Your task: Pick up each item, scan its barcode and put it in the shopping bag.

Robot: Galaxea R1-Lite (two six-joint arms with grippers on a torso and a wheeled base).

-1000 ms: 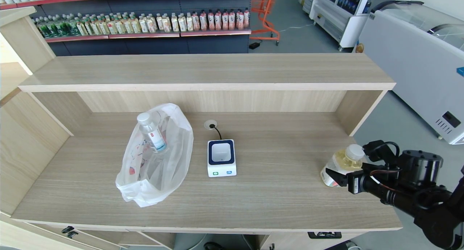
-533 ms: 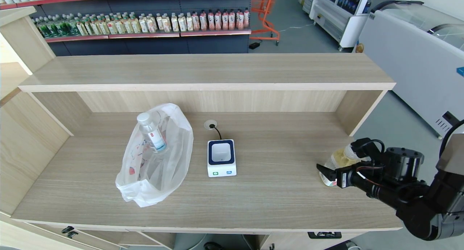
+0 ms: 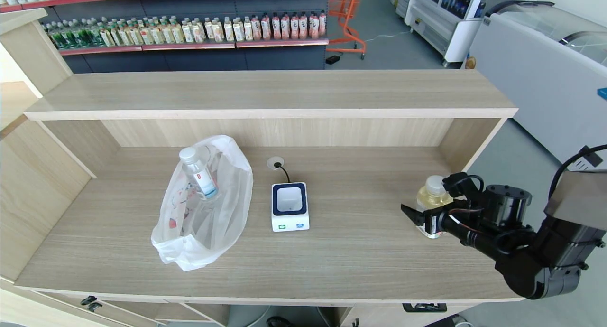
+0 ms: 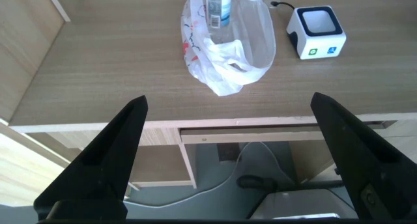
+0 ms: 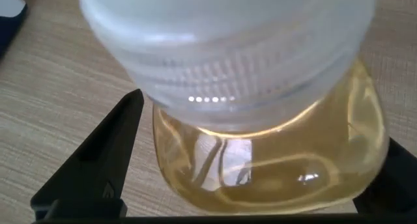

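The right gripper [image 3: 429,197] is closing on the bottle of yellow liquid [image 3: 429,208] at the right end of the worktop [image 3: 355,251], one finger on each side of its body. The bottle is standing upright with its white cap on top, and whether its base is touching the wood or sitting just above it, one cannot tell. In the right wrist view the bottle of yellow liquid [image 5: 267,146] is filling the gap between the two dark fingers [image 5: 98,165], cap toward the camera, wood grain showing beneath.

Over on the left half, the shopping bag [image 3: 204,222] is slumping open on the worktop, thin and white. A water bottle [image 3: 199,175] with a white cap is leaning inside it, neck poking out of the mouth.

The scanner [image 3: 289,206] is sitting between bag and right gripper, just beside the bag and well apart from the bottle of yellow liquid, its window facing up. A cable is running from it to a round hole [image 3: 276,164] behind.

The left gripper [image 4: 229,100] is hanging wide open, nothing in it, off the worktop's near edge. Beyond it are lying the shopping bag [image 4: 228,61] and the scanner [image 4: 316,32].
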